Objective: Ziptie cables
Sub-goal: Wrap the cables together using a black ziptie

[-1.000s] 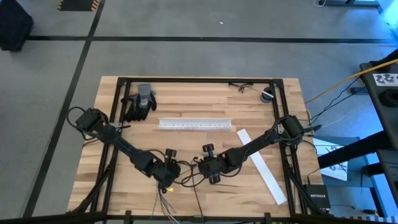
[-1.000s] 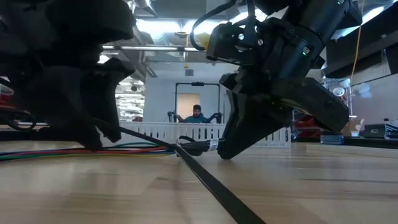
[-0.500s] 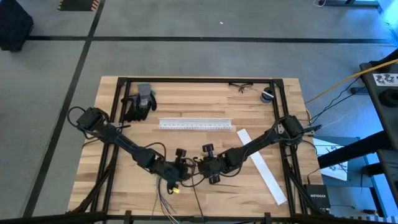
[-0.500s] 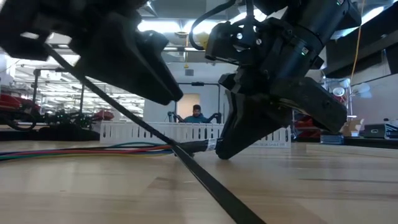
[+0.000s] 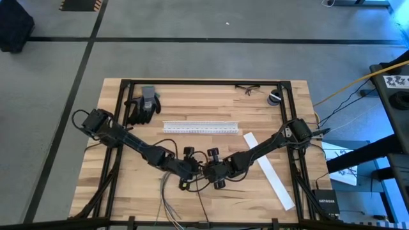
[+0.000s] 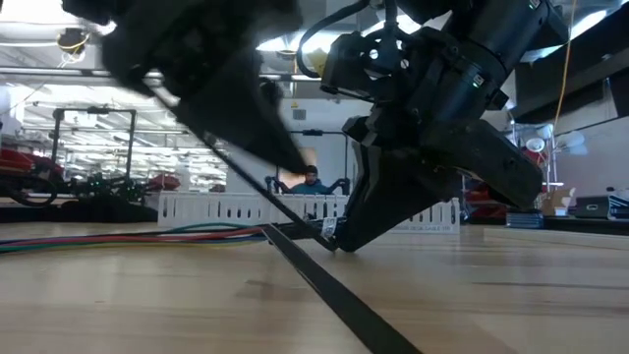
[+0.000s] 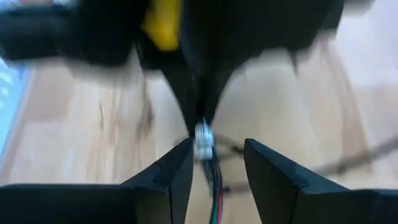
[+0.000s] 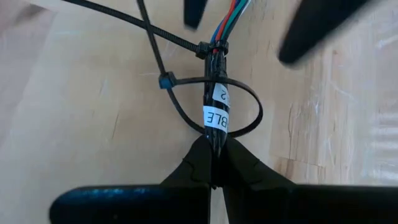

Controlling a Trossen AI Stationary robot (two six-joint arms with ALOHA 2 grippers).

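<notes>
The cables (image 8: 216, 102) are pinched tight in the closed fingers of the right gripper (image 8: 214, 163), near the table's (image 5: 115, 185) front middle. A loose ziptie (image 8: 214, 109) loop is seen round the bundle by its white labels, and a second ziptie (image 8: 168, 37) is cinched just beyond, its tail trailing off. The left gripper (image 7: 214, 163) is held part open just beside the bundle's end, closed on nothing that can be seen. A long black strip (image 6: 329, 290) lies across the wood towards the low camera. Well behind, the white channel (image 5: 201, 127), gloves (image 5: 144, 105) and glasses (image 5: 246, 89) are left lying, and a white strip (image 5: 268, 171) lies to the right.
</notes>
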